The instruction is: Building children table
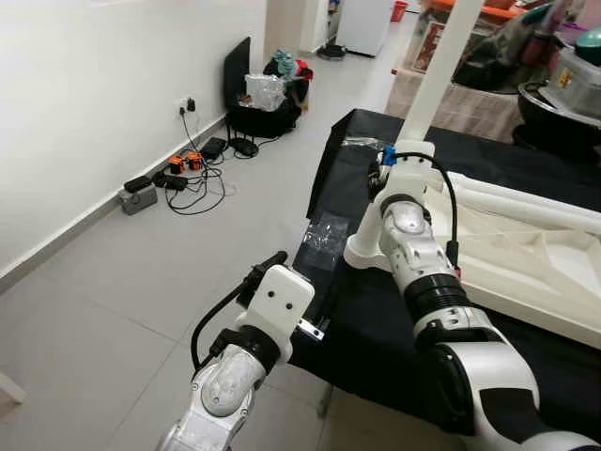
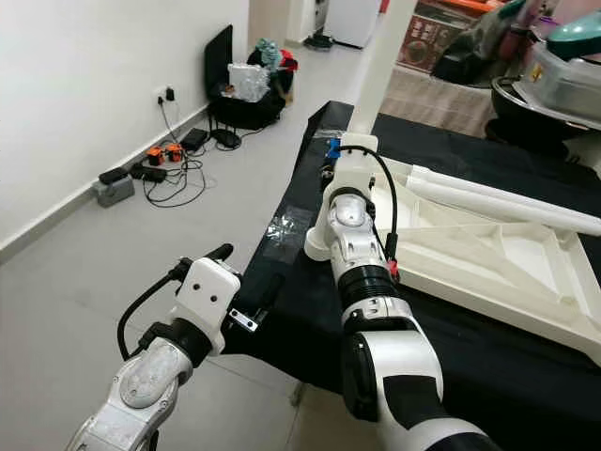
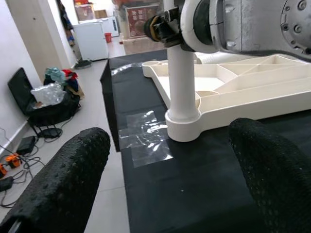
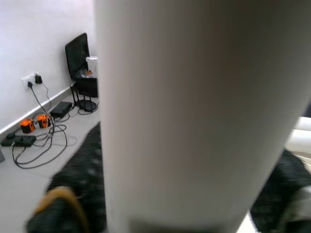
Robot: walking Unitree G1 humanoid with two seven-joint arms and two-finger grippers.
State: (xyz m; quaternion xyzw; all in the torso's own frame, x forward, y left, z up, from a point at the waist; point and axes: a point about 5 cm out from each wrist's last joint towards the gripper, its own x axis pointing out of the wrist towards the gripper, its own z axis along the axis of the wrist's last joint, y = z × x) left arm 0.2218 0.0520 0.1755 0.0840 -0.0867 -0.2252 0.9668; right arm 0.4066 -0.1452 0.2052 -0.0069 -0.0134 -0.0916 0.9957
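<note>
White plastic crowds the right wrist view: a round table leg runs straight through the right gripper, one black finger on each side of it, pressed close, so the pincer is closed around the leg. The head views do not show those fingers, which lie behind the wrist block; they show instead that the leg stands upright, rising out of a round socket at the near left corner of the upturned table top. A second leg lies flat across the ribbed underside, farther right.

The left gripper hangs spread wide, holding nothing, its two fingers well apart, at the near left edge of the black cloth. Its wrist view looks along the cloth at the foot of the leg in its socket, with a patch of clear tape on the cloth just beside it; the head views see that tape only faintly.

Far left, along the white wall, cables and chargers trail over the grey floor, and a dark bag of things stands beyond.
</note>
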